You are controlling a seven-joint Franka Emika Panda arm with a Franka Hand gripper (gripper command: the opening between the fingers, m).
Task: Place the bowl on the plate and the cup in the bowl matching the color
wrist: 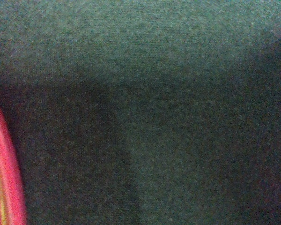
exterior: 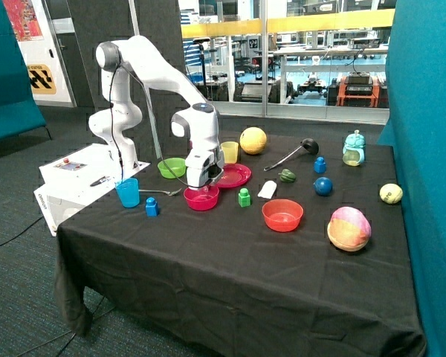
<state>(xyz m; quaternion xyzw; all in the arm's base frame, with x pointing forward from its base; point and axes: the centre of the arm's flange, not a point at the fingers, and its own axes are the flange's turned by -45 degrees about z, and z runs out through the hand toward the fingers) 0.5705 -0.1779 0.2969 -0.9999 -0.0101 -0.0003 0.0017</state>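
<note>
The pink bowl (exterior: 201, 198) sits on the black cloth, right beside the pink plate (exterior: 236, 176) and nearer the front edge. My gripper (exterior: 206, 185) is low over the bowl's far rim, between bowl and plate. The plate lies flat with nothing on the part that shows. The pink cup is not in view. The wrist view shows black cloth and a curved pink rim (wrist: 3, 180) at one edge; I cannot tell whether it belongs to the bowl or the plate.
A yellow cup (exterior: 229, 152) and a yellow ball (exterior: 253, 140) stand behind the plate. A green bowl (exterior: 172, 167), a blue cup (exterior: 128, 192), a fork (exterior: 160, 193) and a blue block (exterior: 152, 207) lie by the robot's base. A green block (exterior: 244, 197) and an orange-red bowl (exterior: 282, 215) sit on the bowl's other side.
</note>
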